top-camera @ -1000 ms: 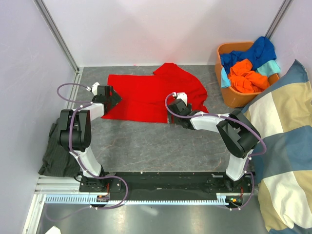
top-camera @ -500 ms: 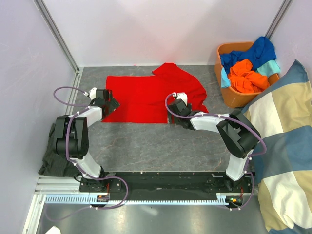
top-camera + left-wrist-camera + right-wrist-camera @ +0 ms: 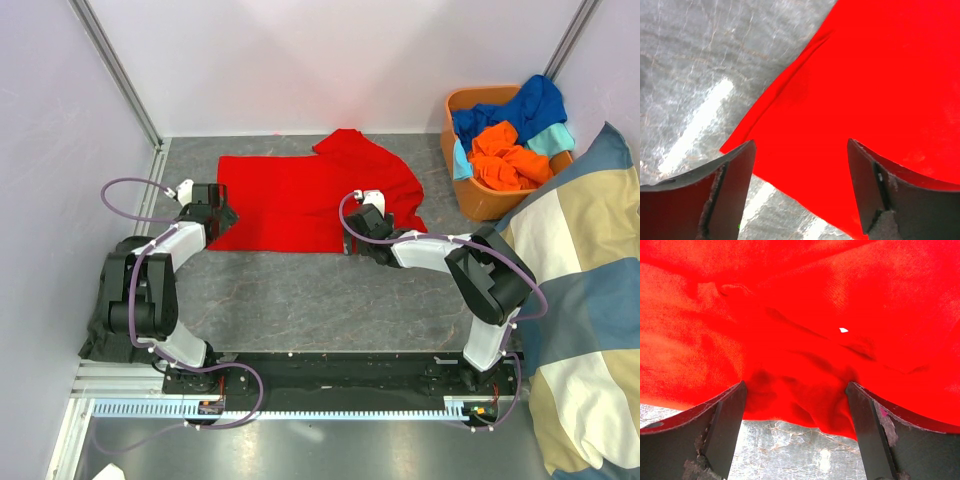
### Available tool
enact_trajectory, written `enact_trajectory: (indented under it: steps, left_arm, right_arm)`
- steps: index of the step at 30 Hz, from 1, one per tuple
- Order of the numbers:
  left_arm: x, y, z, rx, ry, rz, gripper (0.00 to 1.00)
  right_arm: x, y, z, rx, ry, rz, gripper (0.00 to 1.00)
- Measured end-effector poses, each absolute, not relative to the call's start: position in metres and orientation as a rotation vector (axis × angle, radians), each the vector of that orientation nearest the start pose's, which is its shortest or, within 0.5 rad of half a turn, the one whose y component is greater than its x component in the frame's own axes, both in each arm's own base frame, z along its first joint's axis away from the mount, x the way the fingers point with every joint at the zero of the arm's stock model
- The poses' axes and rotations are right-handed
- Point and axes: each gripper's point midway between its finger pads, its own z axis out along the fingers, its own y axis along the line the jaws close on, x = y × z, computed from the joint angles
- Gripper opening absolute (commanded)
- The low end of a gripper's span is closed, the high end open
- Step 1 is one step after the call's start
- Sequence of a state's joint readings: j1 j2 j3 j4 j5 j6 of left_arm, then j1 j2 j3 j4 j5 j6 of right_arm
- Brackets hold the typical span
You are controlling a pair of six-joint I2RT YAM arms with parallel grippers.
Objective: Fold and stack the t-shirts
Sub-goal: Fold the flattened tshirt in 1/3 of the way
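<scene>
A red t-shirt [image 3: 300, 200] lies spread flat on the grey table [image 3: 300, 295], one sleeve folded in at the far right. My left gripper [image 3: 222, 212] hovers open over the shirt's near-left corner; in the left wrist view the edge by that corner of the red t-shirt [image 3: 865, 75] lies between the spread fingers of my left gripper [image 3: 800, 141]. My right gripper [image 3: 356, 232] stands open at the shirt's near hem. The right wrist view has the wrinkled hem of the red t-shirt [image 3: 800, 315] between the fingers of my right gripper [image 3: 796, 383]. Nothing is gripped.
An orange basket [image 3: 480, 205] at the far right holds blue [image 3: 530, 100], orange [image 3: 505, 155] and teal [image 3: 555, 135] t-shirts. A big blue-and-beige checked cushion [image 3: 580, 290] fills the right side. A dark cloth [image 3: 110, 310] lies by the left arm's base.
My left gripper has drawn back to the left and nearer, to the shirt's corner, and its jaws have narrowed a little. The right arm has not moved.
</scene>
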State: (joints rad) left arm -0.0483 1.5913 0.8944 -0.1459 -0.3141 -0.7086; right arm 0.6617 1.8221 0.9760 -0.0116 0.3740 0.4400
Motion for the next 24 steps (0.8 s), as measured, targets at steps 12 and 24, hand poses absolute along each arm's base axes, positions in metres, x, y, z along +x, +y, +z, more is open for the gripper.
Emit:
enact_trajectory:
  steps: [12, 24]
  left_arm:
    - [0.374, 0.013, 0.042, -0.916, 2.273, 0.085, 0.63]
    - [0.371, 0.014, 0.025, -0.926, 2.333, 0.127, 0.61]
  right_arm:
    - [0.363, 0.223, 0.017, -0.094, 2.347, 0.086, 0.9]
    - [0.363, 0.223, 0.017, -0.093, 2.343, 0.09, 0.91]
